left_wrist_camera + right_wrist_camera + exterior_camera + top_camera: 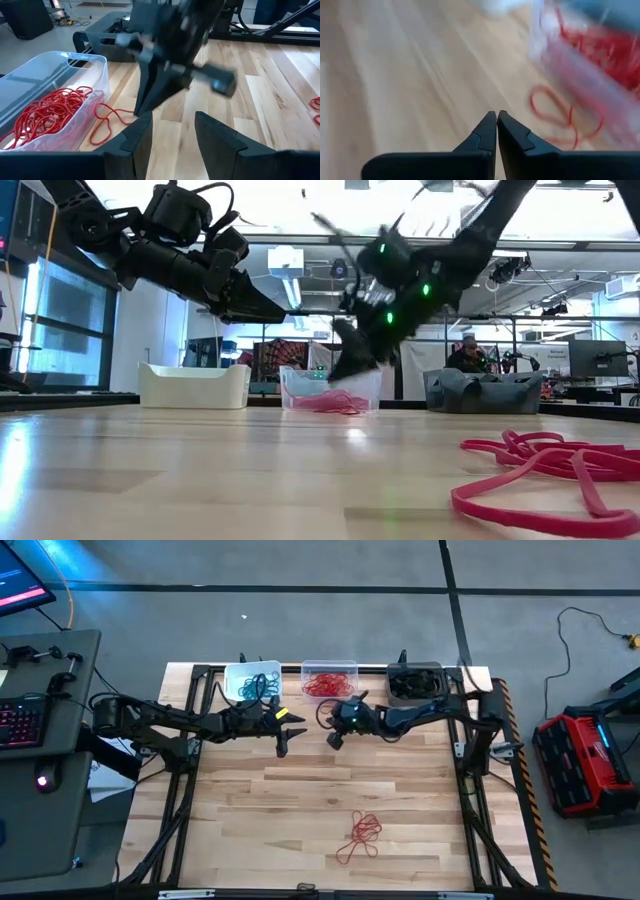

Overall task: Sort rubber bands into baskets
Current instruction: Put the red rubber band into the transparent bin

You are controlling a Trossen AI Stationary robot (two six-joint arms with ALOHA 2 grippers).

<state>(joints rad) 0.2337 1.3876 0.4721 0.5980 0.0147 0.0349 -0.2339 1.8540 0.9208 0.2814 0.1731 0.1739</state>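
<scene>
We see three baskets in a row along the far edge of the bench (300,780). The white basket (251,681) is nearest the far left corner and has teal rubber bands (260,688) in it. The clear basket (329,679) sits in the middle of the far edge and holds a heap of red rubber bands (325,686). The dark grey basket (415,682) is nearest the far right corner, with dark bands inside.

A red loop lies outside the clear basket, on the wood just beside it. More red bands (360,835) lie in a loose bunch near the front edge of the bench, a bit right of the middle, well apart from the baskets.

The right fingers (497,125) are pressed together with nothing between them. They point down at the bench just in front of the clear basket, near the spilled loop. They do not touch the wood.

The left fingers (172,137) are apart and hold nothing. They hang over the bench in front of the gap between the white basket and the clear basket, aimed at the right arm.

In the low view a person (466,356) sits in the room far behind the bench.
</scene>
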